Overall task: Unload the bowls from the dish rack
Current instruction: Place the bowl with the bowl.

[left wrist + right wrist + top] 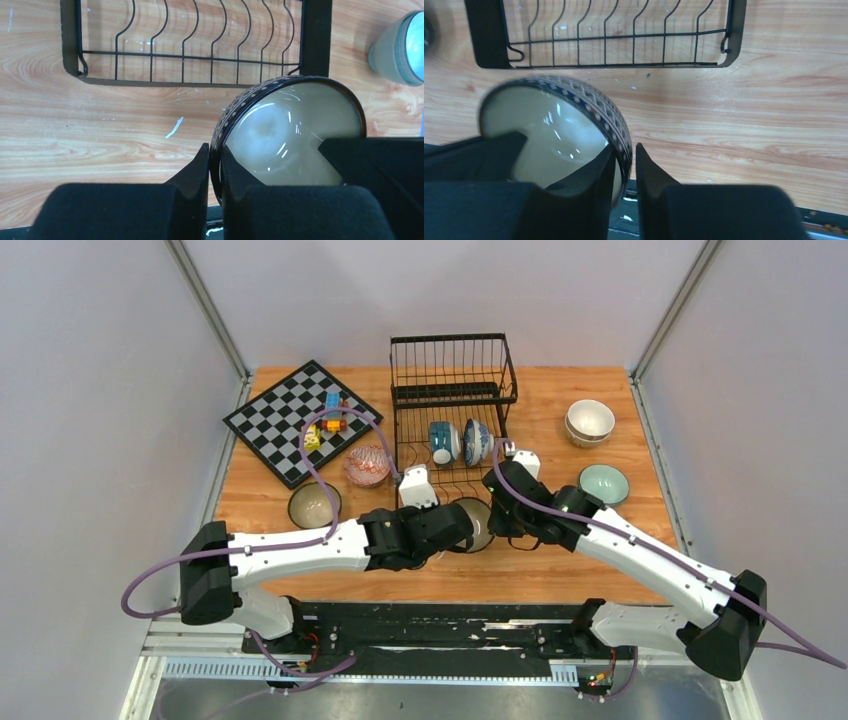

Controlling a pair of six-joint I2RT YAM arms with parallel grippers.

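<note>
A dark bowl (474,524) with a dotted rim and a cream inside hangs between both grippers, just in front of the black wire dish rack (452,390). My left gripper (215,160) is shut on the bowl's left rim (280,125). My right gripper (625,160) straddles its right rim (589,102), one finger inside the bowl, the outer finger a hair off the wall. In the top view the left gripper (452,531) and the right gripper (497,519) flank the bowl. A teal bowl (443,442) and a blue-white bowl (476,441) stand on edge in the rack.
On the table are a red-patterned bowl (367,466), a brownish bowl (314,505), stacked white bowls (590,421) and a mint bowl (604,483), also in the left wrist view (400,47). A chessboard (280,425) with toy blocks (327,420) lies back left.
</note>
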